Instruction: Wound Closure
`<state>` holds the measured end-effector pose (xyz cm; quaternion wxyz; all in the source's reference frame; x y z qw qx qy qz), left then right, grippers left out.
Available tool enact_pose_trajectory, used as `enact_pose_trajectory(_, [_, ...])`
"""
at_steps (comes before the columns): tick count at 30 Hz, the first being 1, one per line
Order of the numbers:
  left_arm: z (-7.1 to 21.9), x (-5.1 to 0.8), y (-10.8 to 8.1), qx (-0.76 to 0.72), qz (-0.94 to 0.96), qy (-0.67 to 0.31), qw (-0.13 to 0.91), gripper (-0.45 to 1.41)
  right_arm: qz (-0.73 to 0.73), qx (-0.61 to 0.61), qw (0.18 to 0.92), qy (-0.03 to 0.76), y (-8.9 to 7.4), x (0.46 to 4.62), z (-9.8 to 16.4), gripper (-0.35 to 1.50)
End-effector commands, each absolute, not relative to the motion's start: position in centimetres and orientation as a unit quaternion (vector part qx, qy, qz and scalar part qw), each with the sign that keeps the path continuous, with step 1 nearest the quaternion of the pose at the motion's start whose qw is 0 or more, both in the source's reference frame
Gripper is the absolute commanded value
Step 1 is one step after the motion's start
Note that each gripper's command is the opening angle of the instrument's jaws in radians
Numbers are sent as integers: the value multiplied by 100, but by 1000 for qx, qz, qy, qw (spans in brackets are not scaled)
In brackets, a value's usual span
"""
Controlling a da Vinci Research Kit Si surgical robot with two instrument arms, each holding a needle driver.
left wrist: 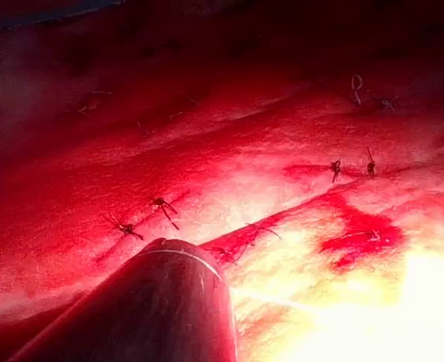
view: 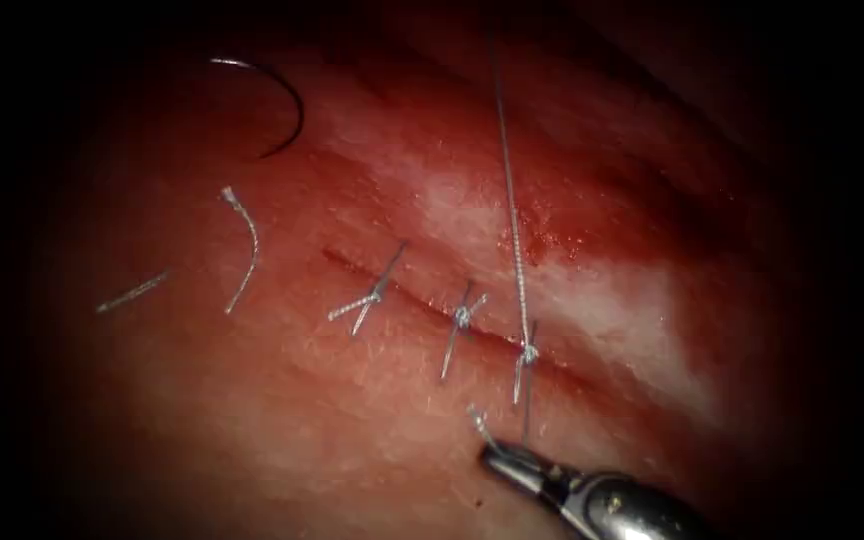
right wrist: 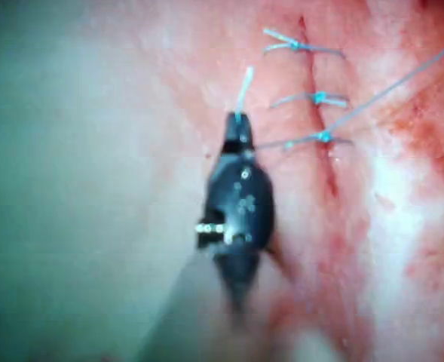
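My right tool (view: 497, 458) comes in low on the right, just below the cut (view: 417, 303), its jaws shut on the short end of the thread (view: 479, 420); the same grip is seen in the right wrist view (right wrist: 238, 128). That thread runs to the newest knot (view: 528, 352) at the right end of the cut. From the knot a long strand (view: 508, 180) rises straight up out of the picture. The curved needle (view: 297, 100) lies free on the tissue (view: 602, 300) far to the upper left, held by neither tool. The left tool's shaft (left wrist: 161, 302) hangs over the tissue.
Two earlier knotted stitches (view: 372, 295) (view: 462, 318) cross the cut left of the newest one. Two cut ends of thread (view: 132, 292) (view: 244, 250) lie on the tissue at the left. Red fluid (left wrist: 357, 230) pools beside the cut.
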<state>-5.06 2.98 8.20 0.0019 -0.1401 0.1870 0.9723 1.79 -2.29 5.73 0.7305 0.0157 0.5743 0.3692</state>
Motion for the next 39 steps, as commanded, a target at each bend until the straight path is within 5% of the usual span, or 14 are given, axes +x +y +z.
enact_pose_trajectory(1, [825, -512, 301, -140, 972, 189, 2, -45, 367, 16, 732, 574, -237, 185, 578, -35])
enact_pose_trajectory(34, [839, -504, 294, -159, 970, 183, 6, -45, 361, 28, 740, 566, -262, 185, 562, -35])
enact_pose_trajectory(35, [833, -503, 291, -172, 969, 178, 6, -45, 372, 34, 736, 564, -259, 185, 561, -13])
enact_pose_trajectory(36, [827, -502, 290, -183, 968, 171, 3, -45, 378, 35, 735, 562, -254, 184, 559, 39])
enact_pose_trajectory(37, [821, -501, 289, -198, 967, 162, -2, -45, 379, 35, 734, 562, -250, 184, 558, 68])
enact_pose_trajectory(39, [804, -499, 282, -225, 964, 141, -12, -45, 381, 41, 733, 562, -244, 182, 556, 99])
